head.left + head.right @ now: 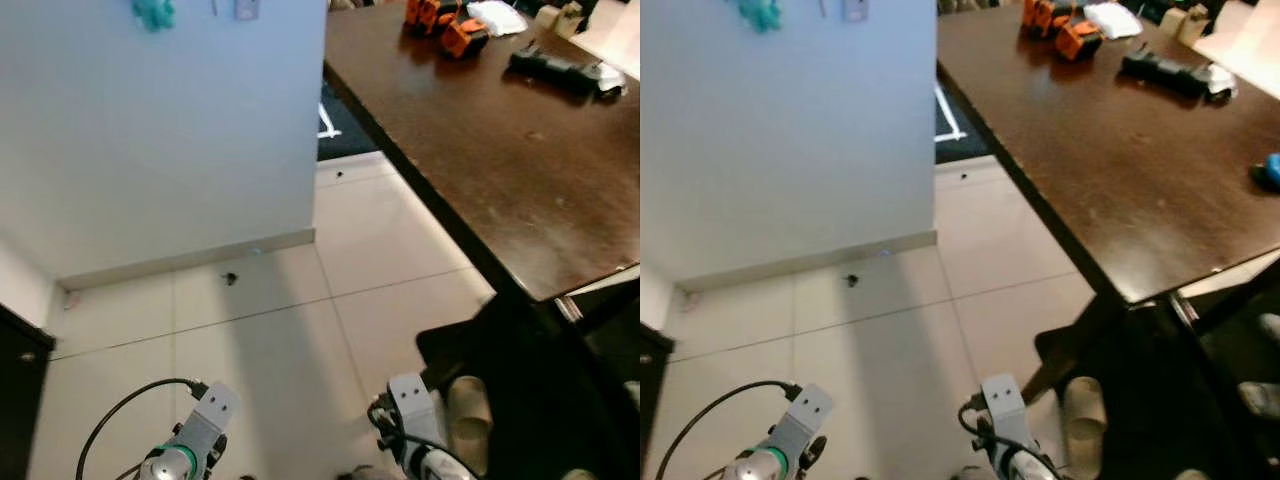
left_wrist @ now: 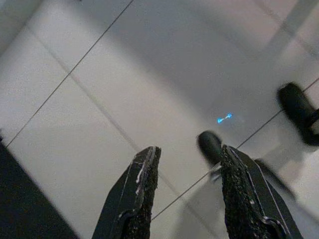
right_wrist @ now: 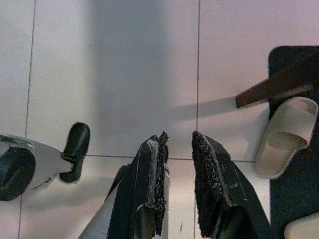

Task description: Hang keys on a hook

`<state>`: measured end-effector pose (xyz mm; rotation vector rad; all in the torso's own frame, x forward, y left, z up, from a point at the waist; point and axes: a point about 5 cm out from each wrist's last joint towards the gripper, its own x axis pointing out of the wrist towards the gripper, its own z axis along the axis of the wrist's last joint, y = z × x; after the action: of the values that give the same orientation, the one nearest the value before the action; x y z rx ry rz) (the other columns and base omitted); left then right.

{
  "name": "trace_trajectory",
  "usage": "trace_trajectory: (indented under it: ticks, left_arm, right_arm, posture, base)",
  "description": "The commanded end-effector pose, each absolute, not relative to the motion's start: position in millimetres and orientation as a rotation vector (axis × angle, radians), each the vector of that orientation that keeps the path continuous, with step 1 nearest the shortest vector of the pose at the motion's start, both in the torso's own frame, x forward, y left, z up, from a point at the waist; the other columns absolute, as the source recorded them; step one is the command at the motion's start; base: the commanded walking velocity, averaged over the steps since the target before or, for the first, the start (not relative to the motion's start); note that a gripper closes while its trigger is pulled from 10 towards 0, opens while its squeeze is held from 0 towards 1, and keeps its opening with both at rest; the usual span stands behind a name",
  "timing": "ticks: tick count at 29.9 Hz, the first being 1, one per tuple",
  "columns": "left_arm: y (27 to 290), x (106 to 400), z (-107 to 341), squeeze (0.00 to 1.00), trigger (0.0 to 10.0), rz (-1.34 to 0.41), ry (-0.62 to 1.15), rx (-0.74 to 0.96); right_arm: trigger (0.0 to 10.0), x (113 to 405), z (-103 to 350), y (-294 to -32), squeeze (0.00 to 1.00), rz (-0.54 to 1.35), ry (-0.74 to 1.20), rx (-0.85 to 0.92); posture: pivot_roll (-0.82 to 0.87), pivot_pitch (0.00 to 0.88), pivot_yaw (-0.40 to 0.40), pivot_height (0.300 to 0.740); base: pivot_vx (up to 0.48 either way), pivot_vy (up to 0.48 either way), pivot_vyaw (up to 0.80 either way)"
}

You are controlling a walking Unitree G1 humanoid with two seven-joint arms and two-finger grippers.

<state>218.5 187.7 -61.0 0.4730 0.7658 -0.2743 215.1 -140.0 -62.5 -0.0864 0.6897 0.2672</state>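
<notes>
High on the white wall (image 1: 160, 130) hangs a teal object (image 1: 153, 12), with a thin hook-like piece (image 1: 214, 8) and a small white plate (image 1: 247, 9) beside it. Both arms hang low over the tiled floor, the left wrist (image 1: 195, 440) and the right wrist (image 1: 415, 425) at the bottom edge of the eye views. My left gripper (image 2: 189, 154) is open, with only floor tiles between its fingers. My right gripper (image 3: 178, 137) stands a little open, nothing between its pads. I cannot pick out keys among the small things on the table.
A dark wooden table (image 1: 480, 150) fills the right side, carrying orange items (image 1: 440, 22) and a long black object (image 1: 560, 68). Under its corner lie a dark mat (image 3: 299, 199) and a beige slipper (image 3: 286, 137). A dark cabinet edge (image 1: 15, 390) stands at far left.
</notes>
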Motion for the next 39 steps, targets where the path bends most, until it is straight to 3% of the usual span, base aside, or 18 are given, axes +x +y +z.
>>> trace_trajectory:
  ticks: [1, 39]
  left_arm:
    - [196.5, 207.7, -66.7, 0.0, 10.0, -0.256, 0.813, 0.473]
    - [190.1, 198.5, -73.9, 0.0, 10.0, -0.311, 0.882, 0.473]
  right_arm:
    - [10.0, 207.3, -67.6, -134.3, 0.0, 0.276, 0.722, -0.069]
    - [10.0, 194.3, -75.6, -135.7, 0.0, 0.312, 0.786, -0.089]
  posture:
    - [-0.05, 0.08, 0.033, 0.74]
    - [-0.06, 0.074, 0.022, 0.74]
  base:
    - [0.0, 0.0, 0.0]
    - [0.0, 0.0, 0.0]
